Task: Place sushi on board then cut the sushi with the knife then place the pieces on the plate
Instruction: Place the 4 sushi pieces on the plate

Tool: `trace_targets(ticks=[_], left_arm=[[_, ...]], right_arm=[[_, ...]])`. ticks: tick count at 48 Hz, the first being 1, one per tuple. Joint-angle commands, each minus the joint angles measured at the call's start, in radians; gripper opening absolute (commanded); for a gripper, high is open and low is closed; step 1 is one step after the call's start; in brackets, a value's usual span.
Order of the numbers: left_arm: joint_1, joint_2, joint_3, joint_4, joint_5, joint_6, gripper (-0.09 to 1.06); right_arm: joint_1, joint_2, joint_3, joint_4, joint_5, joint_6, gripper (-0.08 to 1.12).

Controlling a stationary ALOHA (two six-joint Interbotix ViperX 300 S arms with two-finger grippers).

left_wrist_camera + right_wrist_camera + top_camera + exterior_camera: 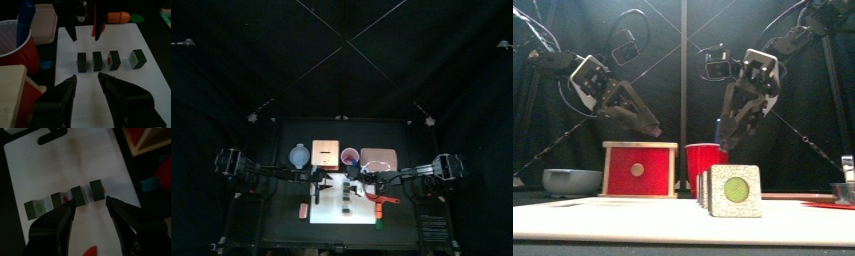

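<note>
Red cup (10, 50) holds a blue knife (25, 20); left gripper's (87, 76) fingers stand apart, right gripper's (89, 204) do too.

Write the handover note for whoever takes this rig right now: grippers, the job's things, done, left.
Left gripper: open, empty, over the white board.
Right gripper: over the same board; open, empty; the red knife lies at the board's edge.
Four sushi pieces stand apart in a row on the board. Blue knife is in the red cup. Pink tray lies behind the board, with no piece on it.
Done: sushi placed and cut.
Left: move the pieces to the tray.
</note>
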Motion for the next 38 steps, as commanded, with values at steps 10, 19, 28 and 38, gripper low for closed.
trace_targets(ticks=[10, 19, 28, 38], left_arm=[[-0.003, -0.018, -0.009, 0.006, -0.009, 0.002, 0.79], [-0.003, -0.018, -0.009, 0.008, -0.009, 0.0, 0.79], [-0.003, -0.017, -0.009, 0.009, -0.006, 0.0, 0.79], [-0.003, -0.018, -0.005, 0.008, -0.003, 0.0, 0.79]], right_arm=[[-0.014, 0.06, -0.084, -0.038, 0.035, -0.003, 0.85], [-0.023, 0.094, -0.114, -0.078, 0.061, -0.003, 0.85], [-0.031, 0.118, -0.126, -0.083, 0.066, -0.003, 0.84], [-0.029, 0.15, -0.132, -0.083, 0.072, -0.003, 0.82]])
